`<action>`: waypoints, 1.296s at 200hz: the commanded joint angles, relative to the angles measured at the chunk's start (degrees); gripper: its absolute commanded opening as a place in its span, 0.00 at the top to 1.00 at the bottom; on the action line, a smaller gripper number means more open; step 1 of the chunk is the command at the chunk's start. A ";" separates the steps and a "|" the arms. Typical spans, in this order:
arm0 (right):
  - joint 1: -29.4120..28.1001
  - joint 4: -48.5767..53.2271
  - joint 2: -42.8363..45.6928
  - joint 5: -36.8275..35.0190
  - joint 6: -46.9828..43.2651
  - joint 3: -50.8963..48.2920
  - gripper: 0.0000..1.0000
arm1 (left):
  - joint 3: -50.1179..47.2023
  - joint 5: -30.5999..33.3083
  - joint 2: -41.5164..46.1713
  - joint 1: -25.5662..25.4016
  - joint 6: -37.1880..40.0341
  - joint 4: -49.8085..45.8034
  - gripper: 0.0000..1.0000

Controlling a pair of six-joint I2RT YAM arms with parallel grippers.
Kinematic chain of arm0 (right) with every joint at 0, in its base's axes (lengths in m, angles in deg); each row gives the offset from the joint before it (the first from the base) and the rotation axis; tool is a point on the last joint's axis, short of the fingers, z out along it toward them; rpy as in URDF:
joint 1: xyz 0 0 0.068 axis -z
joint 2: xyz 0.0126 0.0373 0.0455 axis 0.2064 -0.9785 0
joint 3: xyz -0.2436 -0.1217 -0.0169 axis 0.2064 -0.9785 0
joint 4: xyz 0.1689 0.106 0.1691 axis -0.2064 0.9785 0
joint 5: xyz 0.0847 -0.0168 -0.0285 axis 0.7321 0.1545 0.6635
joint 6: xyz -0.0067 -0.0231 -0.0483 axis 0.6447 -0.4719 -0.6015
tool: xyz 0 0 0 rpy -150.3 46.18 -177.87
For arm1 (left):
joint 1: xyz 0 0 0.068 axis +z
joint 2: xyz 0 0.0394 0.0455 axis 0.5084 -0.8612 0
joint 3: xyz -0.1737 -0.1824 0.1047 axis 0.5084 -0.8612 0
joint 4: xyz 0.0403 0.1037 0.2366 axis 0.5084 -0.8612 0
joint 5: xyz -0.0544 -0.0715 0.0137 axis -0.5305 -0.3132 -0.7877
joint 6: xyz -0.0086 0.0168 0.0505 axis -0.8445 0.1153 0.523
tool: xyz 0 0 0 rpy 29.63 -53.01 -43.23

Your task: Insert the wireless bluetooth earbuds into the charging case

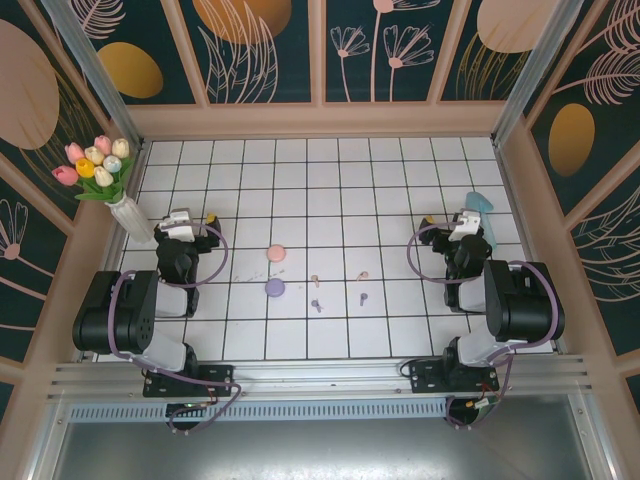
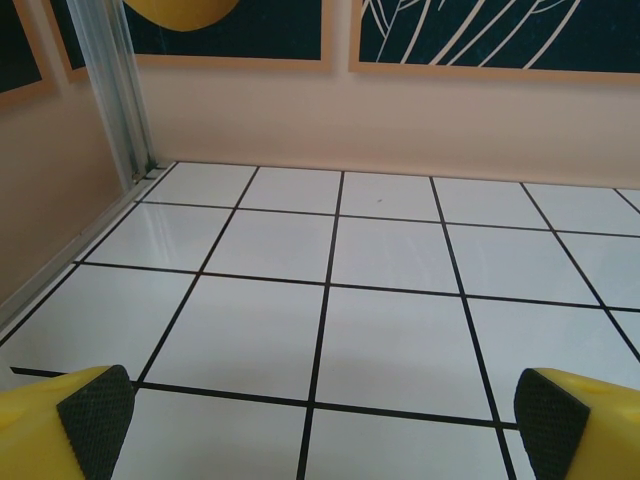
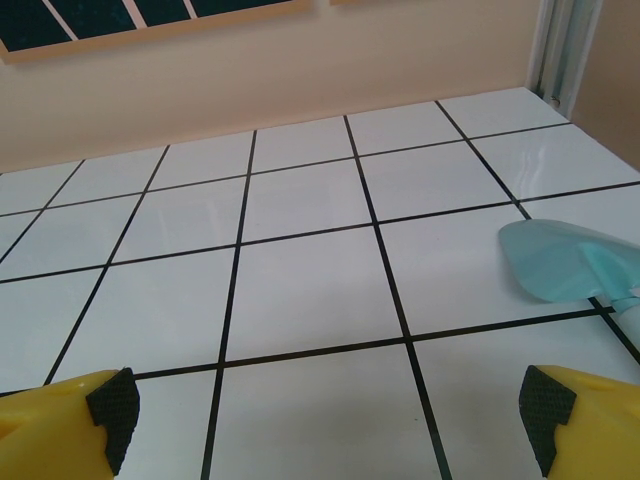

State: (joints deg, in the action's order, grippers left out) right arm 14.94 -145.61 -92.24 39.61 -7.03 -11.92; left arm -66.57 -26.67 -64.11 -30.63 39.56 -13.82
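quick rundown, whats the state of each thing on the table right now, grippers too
left gripper: open, empty
right gripper: open, empty
pink case: flat on the tiles, lid state too small to tell
purple case: flat on the tiles, lid state too small to tell
pink earbuds: both loose on the tiles, not in a case
purple earbuds: both loose on the tiles, not in a case
vase of tulips: upright
teal object: lying on the tiles

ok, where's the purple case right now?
Top view: the purple case lies left of centre, directly on the near side of the pink case, with a purple bud to its right.
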 commanded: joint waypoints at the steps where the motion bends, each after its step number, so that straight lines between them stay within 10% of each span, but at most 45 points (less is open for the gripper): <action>1: 0.27 -0.45 0.94 0.60 0.19 1.42 0.01 | 1.11 0.75 0.83 -0.18 -0.71 -0.08 0.01; 55: -0.85 23.55 14.27 -5.96 5.21 9.21 0.01 | 14.62 4.79 10.07 -0.19 -4.29 -29.95 0.01; 88: -0.38 48.84 18.52 -14.73 24.59 19.63 0.01 | 24.50 3.43 13.82 -0.19 -14.22 -49.95 0.01; 133: -3.02 65.77 17.77 -4.27 25.19 27.23 0.01 | 27.33 -5.20 18.72 -0.74 -28.49 -61.09 0.02; 259: -49.46 88.46 -0.35 -8.94 45.06 44.93 0.15 | 20.42 -11.64 19.14 -5.72 -47.21 -68.21 0.01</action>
State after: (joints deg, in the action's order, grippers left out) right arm -27.96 -62.81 -87.82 34.02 31.31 27.79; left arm -46.26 -37.95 -43.56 -36.14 -3.48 -79.93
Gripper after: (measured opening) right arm 0.850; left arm 0.986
